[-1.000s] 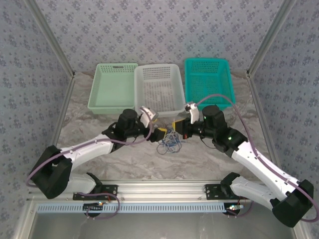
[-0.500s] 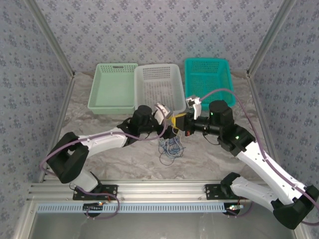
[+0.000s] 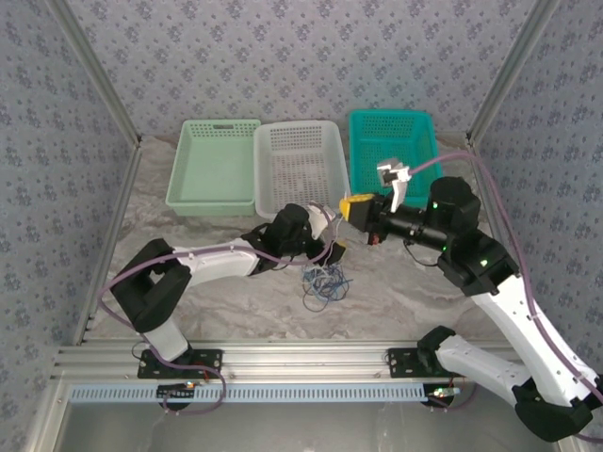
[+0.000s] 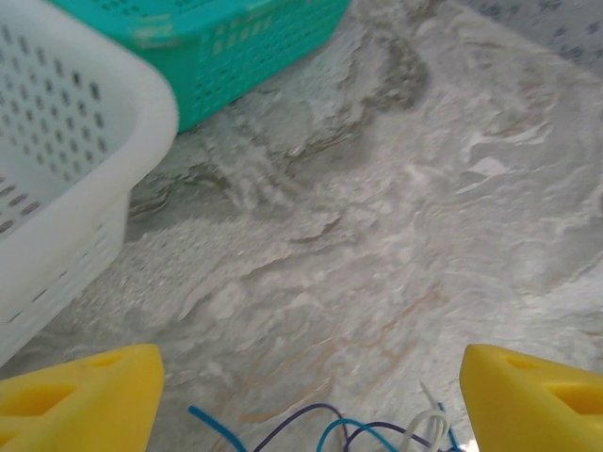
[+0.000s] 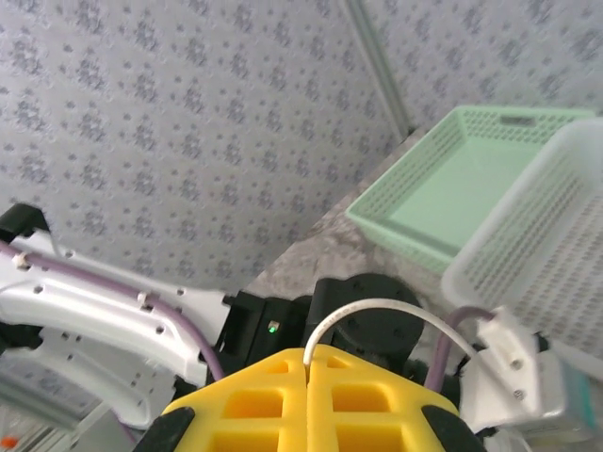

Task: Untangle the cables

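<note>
White cable [image 5: 377, 302] between closed right fingers [image 5: 247, 405]

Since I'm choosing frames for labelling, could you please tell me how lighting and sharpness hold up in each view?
Top external view: even, soft light, no hard shadows or glare, the cables legible. Left wrist view: the white basket and teal basket look smeared, the table soft. Right wrist view: crisp on the right hand pinching a whitish cable.

The right tool [image 3: 357, 208] now sits higher and further right, whitish cable [image 5: 377, 306] pinched; the left tool [image 3: 335, 251] reaches over the cables [image 3: 323, 281].
</note>
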Controlling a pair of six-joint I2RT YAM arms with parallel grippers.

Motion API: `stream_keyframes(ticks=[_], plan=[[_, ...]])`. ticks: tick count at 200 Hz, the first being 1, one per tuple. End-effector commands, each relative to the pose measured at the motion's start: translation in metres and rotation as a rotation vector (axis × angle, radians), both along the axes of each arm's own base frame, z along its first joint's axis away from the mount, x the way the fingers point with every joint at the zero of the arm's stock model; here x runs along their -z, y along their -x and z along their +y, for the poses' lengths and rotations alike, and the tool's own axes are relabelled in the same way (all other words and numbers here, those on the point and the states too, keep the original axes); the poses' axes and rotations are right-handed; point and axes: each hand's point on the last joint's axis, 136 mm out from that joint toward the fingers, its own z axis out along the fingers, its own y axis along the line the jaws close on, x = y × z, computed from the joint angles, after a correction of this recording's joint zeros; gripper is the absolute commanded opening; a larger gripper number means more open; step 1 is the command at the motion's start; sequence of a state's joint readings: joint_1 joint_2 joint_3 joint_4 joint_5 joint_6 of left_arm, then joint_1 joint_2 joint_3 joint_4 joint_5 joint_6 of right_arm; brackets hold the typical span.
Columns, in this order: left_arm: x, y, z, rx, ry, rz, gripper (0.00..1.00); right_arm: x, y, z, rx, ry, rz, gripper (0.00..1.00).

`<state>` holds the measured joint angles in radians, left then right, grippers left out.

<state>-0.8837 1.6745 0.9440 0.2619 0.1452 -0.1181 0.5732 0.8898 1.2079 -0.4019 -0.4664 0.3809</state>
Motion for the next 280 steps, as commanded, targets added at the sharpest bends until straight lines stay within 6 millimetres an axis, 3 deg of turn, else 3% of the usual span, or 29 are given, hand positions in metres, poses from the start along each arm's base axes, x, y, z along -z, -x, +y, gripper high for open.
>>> stream_keyframes(ticks=[1,63,85,127,144,169,183,211,223,244,280], plan=[[0.008,-0.011,0.007,-0.070,-0.064,-0.001,0.82,-0.031,-0.001,-0.021,0.073,0.025,-0.099,0.00],[0.019,-0.018,0.020,-0.134,-0.119,-0.011,0.82,-0.071,-0.026,-0.071,0.285,0.061,-0.222,0.00],[0.021,-0.020,0.024,-0.151,-0.138,-0.015,0.82,-0.088,-0.030,-0.079,0.305,0.045,-0.249,0.00],[0.023,-0.021,0.030,-0.174,-0.149,-0.025,0.80,-0.095,-0.056,-0.092,0.375,0.072,-0.250,0.00],[0.018,-0.020,0.032,-0.179,-0.135,-0.036,0.69,-0.094,-0.061,-0.089,0.367,0.074,-0.246,0.00],[0.020,-0.022,0.041,-0.209,-0.159,-0.048,0.36,-0.101,-0.064,-0.103,0.437,0.085,-0.278,0.00],[0.025,-0.021,0.046,-0.212,-0.194,-0.042,0.30,-0.109,-0.065,-0.112,0.472,0.092,-0.293,0.00],[0.028,-0.024,0.056,-0.257,-0.222,-0.052,0.34,-0.129,-0.064,-0.124,0.518,0.088,-0.325,0.00],[0.023,-0.026,0.059,-0.283,-0.204,-0.060,0.37,-0.135,-0.064,-0.120,0.497,0.055,-0.324,0.00],[-0.002,-0.026,0.055,-0.291,-0.090,-0.094,0.53,-0.124,-0.072,-0.111,0.449,0.047,-0.272,0.00],[-0.044,-0.016,0.052,-0.251,0.022,-0.144,0.69,-0.103,-0.084,-0.105,0.427,0.032,-0.224,0.00]])
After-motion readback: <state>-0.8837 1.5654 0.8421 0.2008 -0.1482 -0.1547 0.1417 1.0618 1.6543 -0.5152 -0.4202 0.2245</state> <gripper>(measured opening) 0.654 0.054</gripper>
